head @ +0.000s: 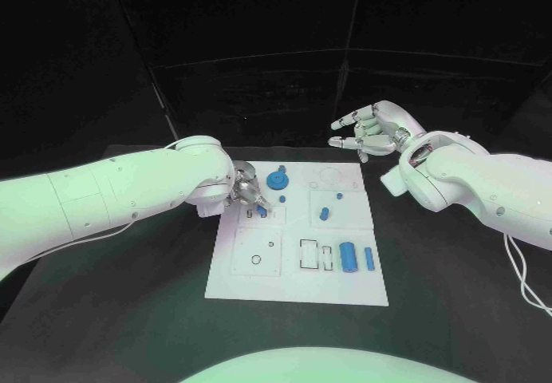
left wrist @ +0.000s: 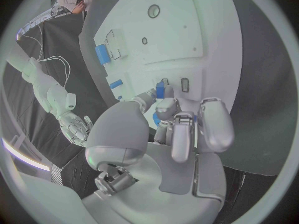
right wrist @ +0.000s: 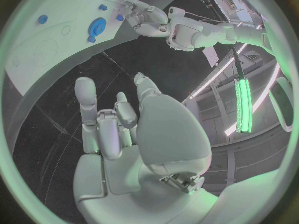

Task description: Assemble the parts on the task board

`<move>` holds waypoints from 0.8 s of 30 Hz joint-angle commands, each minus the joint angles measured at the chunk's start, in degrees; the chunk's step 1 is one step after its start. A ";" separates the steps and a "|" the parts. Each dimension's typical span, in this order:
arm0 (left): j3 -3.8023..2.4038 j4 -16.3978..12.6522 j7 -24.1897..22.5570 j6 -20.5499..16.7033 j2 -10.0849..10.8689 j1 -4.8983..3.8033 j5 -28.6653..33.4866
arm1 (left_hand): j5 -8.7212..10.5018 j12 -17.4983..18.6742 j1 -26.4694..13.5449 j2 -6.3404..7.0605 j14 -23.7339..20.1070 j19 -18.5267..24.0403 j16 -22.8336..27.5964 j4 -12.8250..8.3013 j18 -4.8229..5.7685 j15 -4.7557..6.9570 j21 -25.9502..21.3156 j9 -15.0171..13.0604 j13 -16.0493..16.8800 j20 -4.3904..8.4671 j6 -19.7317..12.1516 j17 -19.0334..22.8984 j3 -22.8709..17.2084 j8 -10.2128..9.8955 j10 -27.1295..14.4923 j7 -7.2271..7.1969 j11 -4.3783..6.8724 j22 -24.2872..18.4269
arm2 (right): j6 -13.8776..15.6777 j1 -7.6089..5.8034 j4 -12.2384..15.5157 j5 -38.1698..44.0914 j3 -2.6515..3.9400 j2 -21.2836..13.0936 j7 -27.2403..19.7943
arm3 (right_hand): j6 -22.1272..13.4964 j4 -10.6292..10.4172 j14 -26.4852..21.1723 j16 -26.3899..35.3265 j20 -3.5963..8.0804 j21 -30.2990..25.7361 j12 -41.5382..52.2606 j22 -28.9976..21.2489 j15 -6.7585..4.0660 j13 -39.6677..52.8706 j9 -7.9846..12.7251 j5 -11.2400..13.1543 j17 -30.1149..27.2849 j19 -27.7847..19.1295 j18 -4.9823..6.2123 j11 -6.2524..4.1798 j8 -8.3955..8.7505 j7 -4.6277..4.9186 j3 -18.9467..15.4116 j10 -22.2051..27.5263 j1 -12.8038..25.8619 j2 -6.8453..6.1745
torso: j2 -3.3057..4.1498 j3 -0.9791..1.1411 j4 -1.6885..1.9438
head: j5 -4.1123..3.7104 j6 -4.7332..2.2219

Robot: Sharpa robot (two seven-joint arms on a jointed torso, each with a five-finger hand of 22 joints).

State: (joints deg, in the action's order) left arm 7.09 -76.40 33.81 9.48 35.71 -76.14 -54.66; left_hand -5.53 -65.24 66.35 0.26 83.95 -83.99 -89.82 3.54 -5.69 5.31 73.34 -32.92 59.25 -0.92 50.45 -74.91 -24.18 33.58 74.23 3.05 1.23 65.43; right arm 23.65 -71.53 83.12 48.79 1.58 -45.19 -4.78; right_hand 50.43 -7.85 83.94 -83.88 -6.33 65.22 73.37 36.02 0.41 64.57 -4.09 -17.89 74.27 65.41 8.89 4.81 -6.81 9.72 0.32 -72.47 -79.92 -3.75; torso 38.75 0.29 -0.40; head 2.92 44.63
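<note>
Nearest the robot on the task board (head: 293, 287), two blue cylinders (head: 359, 259) lie side by side in the lower right area, their long axes running away from the robot along the board's length, beside an outlined rectangular slot (head: 309, 254); they look like small, stiff, light plastic pegs, smooth enough to roll or slip, so a pinch across the middle of the barrel seems the safest hold. Farther up, a short blue peg (head: 325, 213) lies near the board's centre, its axis also roughly along the board. At the board's left edge the left hand (head: 244, 190) has its fingers drawn together on a small blue part (left wrist: 160, 89), pinched at the fingertips just above the white surface; the piece appears short and rigid, and its long axis seems to run roughly along the fingers toward the board, though the fingers hide much of it. Just beyond sits a round blue gear-like part (head: 277, 179) lying flat. Farthest off, the right hand (head: 374, 132) hovers past the board's far right corner, fingers spread, holding nothing.
</note>
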 commanded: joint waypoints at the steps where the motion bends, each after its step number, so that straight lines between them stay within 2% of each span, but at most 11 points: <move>1: 0.00 -1.25 -0.59 -5.91 0.85 0.02 0.83 | -0.13 0.24 -0.72 0.24 6.05 0.02 -0.18 -10.17 0.83 -0.31 -0.23 -0.22 -0.09 -0.13 -0.13 -15.09 -11.11 0.42 0.50 0.16 0.01 -0.04 | -0.41 -0.12 -0.07 0.05 0.05 -0.05 -0.25 | 0.47 0.06 2.63 0.34 0.20 -0.19 -0.10 -0.08 -0.37 -0.05 -0.07 -0.39 -0.05 -0.02 0.45 -0.28 -0.31 -0.12 -0.11 -0.09 -0.08 0.51 | -0.02 0.06 0.04 | 0.02 0.05; 7: 0.02 -3.51 -0.90 -9.38 2.46 0.50 0.53 | -0.13 0.39 -1.05 0.57 6.05 0.02 -0.18 -10.33 0.81 -0.30 -0.31 -0.48 -0.30 -0.12 -0.16 -15.09 -12.12 0.64 0.54 0.15 0.03 -0.11 | -0.60 -0.11 -0.31 0.05 0.05 -0.11 -0.20 | 0.47 0.04 2.62 0.36 0.20 -0.19 -0.08 -0.06 -0.37 -0.02 -0.07 -0.42 -0.07 -0.01 0.44 -0.28 -0.32 -0.12 -0.13 -0.12 -0.03 0.53 | 0.00 0.02 0.08 | 0.21 0.20; 11: 0.02 -4.71 -1.36 -10.90 3.07 1.49 -1.45 | -0.15 0.34 -1.17 0.72 6.05 -0.07 -0.18 -10.47 0.86 -0.28 -0.14 -0.66 -0.27 -0.10 -0.15 -15.09 -12.81 0.81 0.65 0.15 0.05 0.14 | -0.85 -0.11 -0.50 0.05 0.05 -0.09 -0.17 | 0.44 0.02 2.61 0.39 0.21 -0.31 -0.18 -0.28 -0.38 -0.17 -0.06 -0.44 -0.14 -0.10 0.48 -0.28 -0.31 -0.11 -0.16 -0.01 0.02 0.53 | -0.03 -0.04 0.03 | 0.43 0.30; 18: 0.03 -4.46 -1.54 -12.04 2.83 2.98 -3.49 | -0.15 0.43 -1.31 0.92 6.05 -0.09 -0.18 -10.57 0.86 -0.27 -0.16 -0.82 -0.41 -0.09 -0.15 -15.09 -13.35 0.95 0.66 0.16 0.05 0.14 | -1.10 -0.11 -0.57 0.05 0.05 -0.15 -0.14 | 0.37 -0.06 2.62 0.41 0.22 -0.35 -0.20 -0.31 -0.38 -0.19 -0.03 -0.47 -0.12 -0.11 0.47 -0.27 -0.29 -0.10 -0.23 0.01 0.16 0.56 | -0.01 0.04 -0.17 | 0.67 0.36; 24: 0.03 -4.02 -1.36 -12.22 2.61 3.48 -4.03 | -0.15 0.48 -1.35 0.97 6.05 -0.09 -0.18 -10.59 0.86 -0.26 -0.17 -0.86 -0.49 -0.09 -0.15 -15.09 -13.47 0.99 0.65 0.15 0.06 0.13 | -1.28 -0.10 -0.68 0.05 0.04 -0.06 -0.14 | 0.34 -0.14 2.62 0.43 0.23 -0.38 -0.19 -0.34 -0.38 -0.19 -0.01 -0.49 -0.14 -0.10 0.47 -0.26 -0.29 -0.10 -0.31 0.01 0.29 0.58 | 0.02 0.05 -0.19 | 0.69 0.30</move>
State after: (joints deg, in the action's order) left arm 7.08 -80.53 32.91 -1.48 38.41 -72.75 -57.05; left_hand -5.32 -64.96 64.94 1.67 83.94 -83.98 -89.82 3.16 -5.69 5.31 73.34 -33.87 58.82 -0.93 50.48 -74.91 -27.06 34.44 74.53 3.09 1.13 65.56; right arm 22.96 -71.52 82.43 48.79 1.57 -45.31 -4.69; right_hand 50.43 -7.85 83.94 -83.68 -6.33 65.22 73.37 35.74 0.40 64.44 -4.08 -18.17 74.16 65.41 8.89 4.81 -6.81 9.72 0.32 -72.47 -79.61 -3.44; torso 38.74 0.32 -0.57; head 3.60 44.96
